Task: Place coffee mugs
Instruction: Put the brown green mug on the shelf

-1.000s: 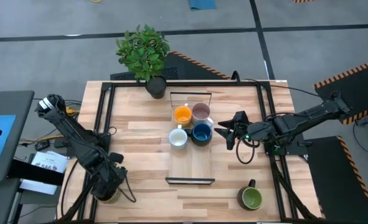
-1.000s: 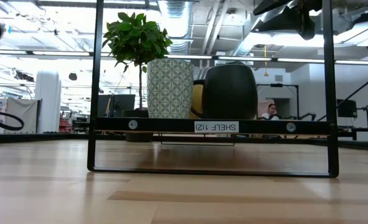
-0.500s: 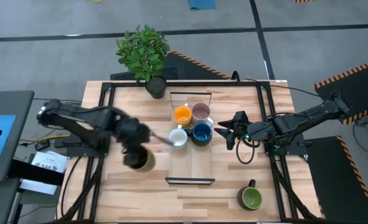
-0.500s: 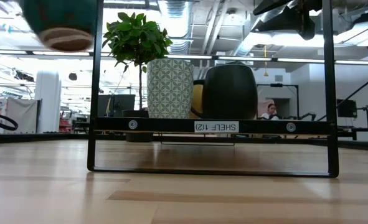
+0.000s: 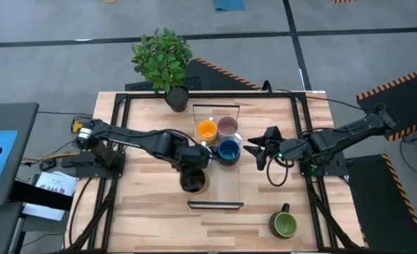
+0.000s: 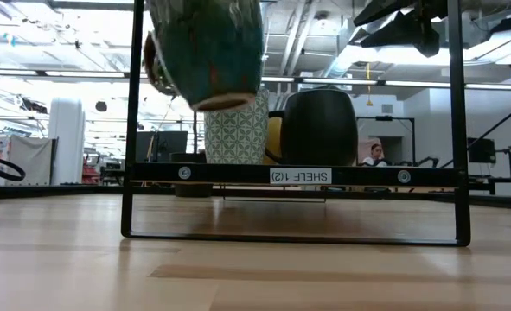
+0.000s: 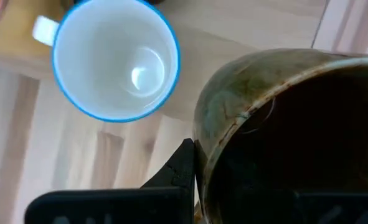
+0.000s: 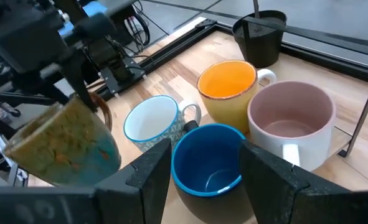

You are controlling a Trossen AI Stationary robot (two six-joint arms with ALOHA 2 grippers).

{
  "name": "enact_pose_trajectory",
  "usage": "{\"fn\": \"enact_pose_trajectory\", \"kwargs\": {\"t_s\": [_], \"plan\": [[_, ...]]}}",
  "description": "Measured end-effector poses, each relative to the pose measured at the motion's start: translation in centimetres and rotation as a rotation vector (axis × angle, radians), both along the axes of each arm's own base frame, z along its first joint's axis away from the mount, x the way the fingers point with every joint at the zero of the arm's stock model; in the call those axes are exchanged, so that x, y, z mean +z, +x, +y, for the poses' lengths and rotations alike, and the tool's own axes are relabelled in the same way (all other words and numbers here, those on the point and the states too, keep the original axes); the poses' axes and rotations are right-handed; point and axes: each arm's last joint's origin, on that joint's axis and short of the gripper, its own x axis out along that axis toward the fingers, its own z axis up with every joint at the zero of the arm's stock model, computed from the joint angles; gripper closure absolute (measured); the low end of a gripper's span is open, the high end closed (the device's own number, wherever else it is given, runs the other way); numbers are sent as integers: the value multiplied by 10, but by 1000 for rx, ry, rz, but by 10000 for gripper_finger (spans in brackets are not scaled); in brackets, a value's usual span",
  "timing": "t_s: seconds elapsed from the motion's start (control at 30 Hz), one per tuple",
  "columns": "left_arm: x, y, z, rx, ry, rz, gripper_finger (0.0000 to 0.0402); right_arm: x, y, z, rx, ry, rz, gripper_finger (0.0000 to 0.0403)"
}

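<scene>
- Left gripper [image 5: 192, 168] carrying the brown mug [image 5: 193, 180] in the air, fingers clamped on its rim, just over the near-left part of the shelf tray [image 5: 226, 192], beside the white mug [image 7: 115, 57].
- We reckon glazed ceramic: stiff, fairly heavy for its size, slick, chips if dropped. Rim pinch w/ one finger inside looks the sane hold; the handle is too small a target.
- Low view: brown mug [image 6: 210, 52] hangs well clear of the table, slightly tilted.
- On the tray, four mugs packed tight: orange mug [image 5: 207, 130] and pink mug [image 5: 228, 127] at the back, white mug and blue mug [image 5: 228, 150] in front.
- Right gripper [image 5: 253, 149] hovers just beside the blue mug, fingers apart, holding nothing.
- Green mug [image 5: 284, 224] sits alone near the table's front-right corner, well apart from the tray.
- Count: six mugs, one of each colour; four placed, one in the air, one waiting. One potted plant [image 5: 163, 60] at the back, two arms.
</scene>
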Motion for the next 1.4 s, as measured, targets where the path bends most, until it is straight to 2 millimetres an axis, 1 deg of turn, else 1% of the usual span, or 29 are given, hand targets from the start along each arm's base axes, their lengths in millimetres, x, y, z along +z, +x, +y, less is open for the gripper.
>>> {"fn": "enact_pose_trajectory", "kwargs": {"t_s": [0.13,0.37,0.53,0.6,0.8,1.2,1.4], "plan": [[-10,6,-4,65,-11,27,385,0,0,0,0,-1,4,193],[-18,11,-4,132,-7,40,385,-2,-1,0,0,-7,20,193],[-38,19,-7,114,3,117,385,-1,-1,0,-1,-6,18,193],[-44,21,-8,114,0,133,385,-2,-1,0,-1,-7,18,193],[-48,27,-11,127,1,106,385,-1,-1,0,-2,-6,16,193],[-49,26,-10,145,-1,114,384,-1,1,-8,-40,-5,16,193],[-55,26,-9,145,1,117,375,-1,2,-11,-54,-5,15,193]]}}
